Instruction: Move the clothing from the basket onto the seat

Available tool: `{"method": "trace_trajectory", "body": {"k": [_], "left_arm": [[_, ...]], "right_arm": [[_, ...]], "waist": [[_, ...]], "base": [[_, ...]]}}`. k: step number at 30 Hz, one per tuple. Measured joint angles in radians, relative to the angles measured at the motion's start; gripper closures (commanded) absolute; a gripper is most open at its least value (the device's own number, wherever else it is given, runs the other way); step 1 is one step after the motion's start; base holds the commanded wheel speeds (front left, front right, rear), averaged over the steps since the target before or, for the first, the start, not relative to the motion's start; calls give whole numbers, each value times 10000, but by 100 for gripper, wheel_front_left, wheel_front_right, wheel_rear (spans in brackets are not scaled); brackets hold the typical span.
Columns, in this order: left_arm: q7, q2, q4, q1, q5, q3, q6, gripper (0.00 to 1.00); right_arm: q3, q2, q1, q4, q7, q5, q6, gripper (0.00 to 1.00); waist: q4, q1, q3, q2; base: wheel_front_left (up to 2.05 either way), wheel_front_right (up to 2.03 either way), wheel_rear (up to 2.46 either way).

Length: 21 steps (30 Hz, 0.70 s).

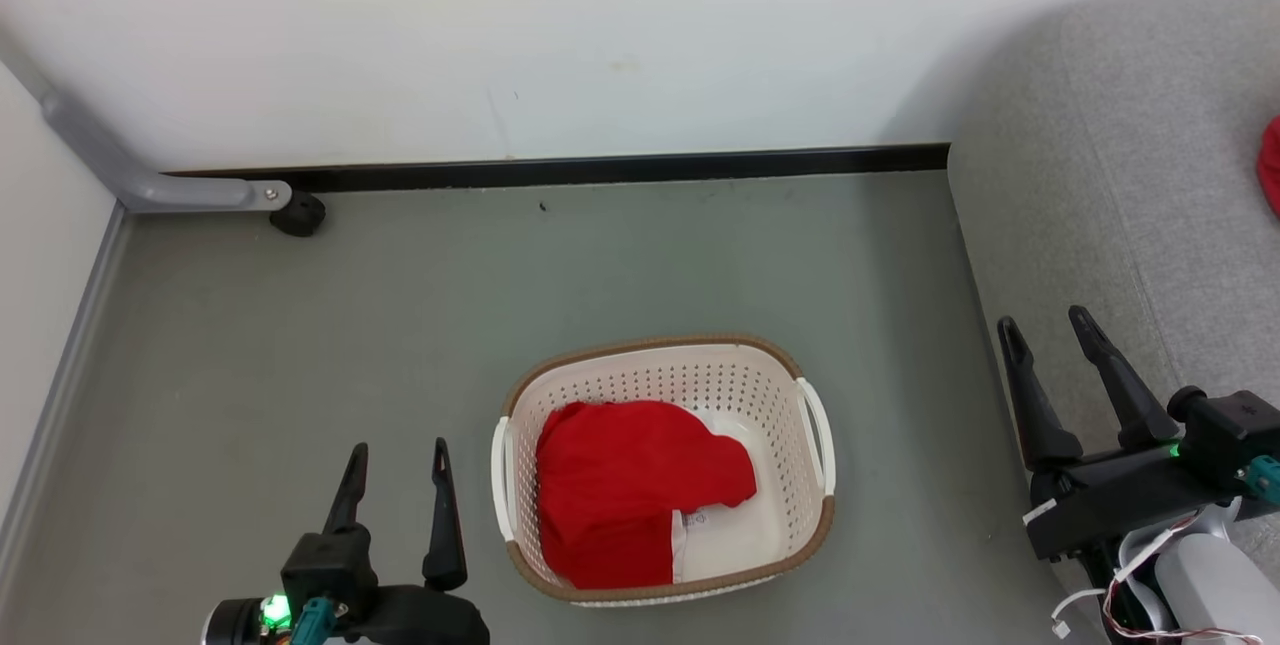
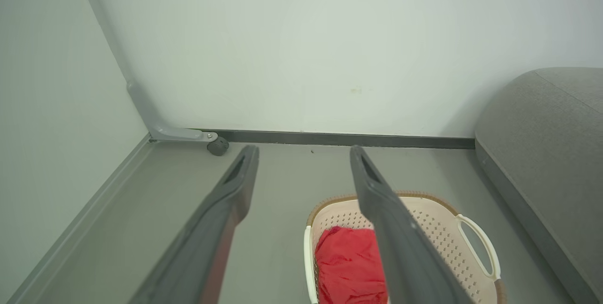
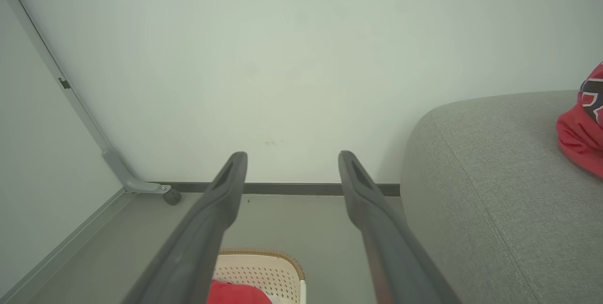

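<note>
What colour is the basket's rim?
The basket's rim is brown; the head view shows it best.

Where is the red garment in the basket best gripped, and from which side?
Likely the bunched mound at the middle of the red garment, taken straight down from above: the perforated walls of the basket ring it, blocking any sideways approach. It lies in the left half, nearer the open left gripper.

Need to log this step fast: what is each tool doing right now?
Left tool: open, holding nothing.
Right tool: open, holding nothing.
</note>
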Motion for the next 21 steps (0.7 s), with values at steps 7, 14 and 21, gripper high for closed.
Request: {"method": "trace_trajectory", "body": {"k": [7,14,21], "left_arm": [[0,-58,-13,-5,-13,-545,-4,0],[0,-61,-12,-301,-347,-1664,-4,0],[0,-65,56,-1244,-1150,-2788,-2,0]], "right_arm": [[-40,-65,-282,-431,0,-148,15,0],[-167,-234,-942,-924,0,-278,71,0],[-326,-453,-1563,-1298,0,-278,150,0]], "waist": [[-22,0,522,0],[-80,1,1335,0],[-150,2,2281,1]], "base": [[0,0,0],[0,0,0],[0,0,0]]}}
